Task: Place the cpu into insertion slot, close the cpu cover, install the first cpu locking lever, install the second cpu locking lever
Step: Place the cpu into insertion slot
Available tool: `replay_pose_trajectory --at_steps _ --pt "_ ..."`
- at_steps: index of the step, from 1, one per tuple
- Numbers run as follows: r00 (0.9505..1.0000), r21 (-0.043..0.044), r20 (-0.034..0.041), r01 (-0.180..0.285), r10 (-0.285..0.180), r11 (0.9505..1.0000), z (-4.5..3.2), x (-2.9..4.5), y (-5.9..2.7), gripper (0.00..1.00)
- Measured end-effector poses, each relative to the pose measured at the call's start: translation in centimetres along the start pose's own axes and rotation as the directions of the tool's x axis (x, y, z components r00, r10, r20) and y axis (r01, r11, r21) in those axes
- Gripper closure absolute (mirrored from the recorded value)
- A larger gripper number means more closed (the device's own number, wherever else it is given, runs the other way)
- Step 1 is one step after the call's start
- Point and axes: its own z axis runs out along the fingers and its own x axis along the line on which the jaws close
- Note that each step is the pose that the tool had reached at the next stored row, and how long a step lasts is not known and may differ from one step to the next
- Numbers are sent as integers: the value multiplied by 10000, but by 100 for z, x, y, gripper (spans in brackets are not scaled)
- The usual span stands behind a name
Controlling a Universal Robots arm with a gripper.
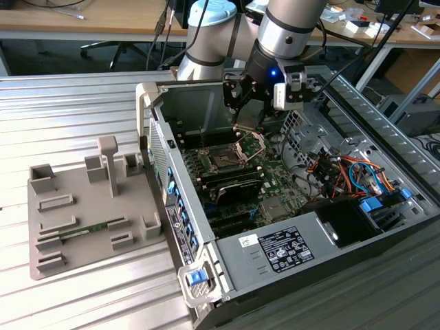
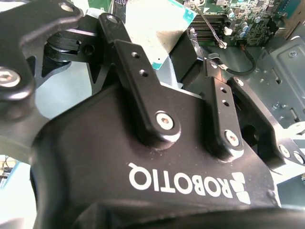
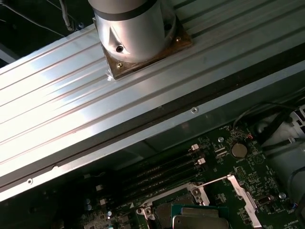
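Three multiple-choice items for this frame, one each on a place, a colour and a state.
1. Relative to the computer case, the grey fixture tray lies: A inside it; B on the exterior view's left of it; C on top of it.
2. The circuit board is: A red; B green; C white.
3. The cpu cover is: A raised; B shut flat; C missing.
B: the tray sits beside the case on the ribbed table. B: the board shows green. A: the cover stands tilted up by the insertion slot.
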Motion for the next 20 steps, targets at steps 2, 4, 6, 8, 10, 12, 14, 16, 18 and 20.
replay_pose_trajectory --at_steps 2,4,6,8,10,12,14,16,18,20 --pt "10000 -1 3 -29 29 10000 1 0 0 46" --pt "10000 -2 4 -51 51 10000 1 0 0 46" --pt "10000 -1 6 -68 68 10000 1 0 0 46" --pt "10000 -2 8 -87 87 10000 2 0 0 46" --pt "9999 -3 9 -108 108 9999 2 0 0 46" --pt "9999 -3 12 -130 130 9999 3 0 0 46" --pt "9999 -3 14 -159 159 9999 3 0 0 46" --pt "9998 -4 16 -180 180 9998 3 0 0 46" --pt "9998 -5 17 -194 194 9998 4 0 0 46" --pt "9998 -4 19 -211 211 9998 4 0 0 46"
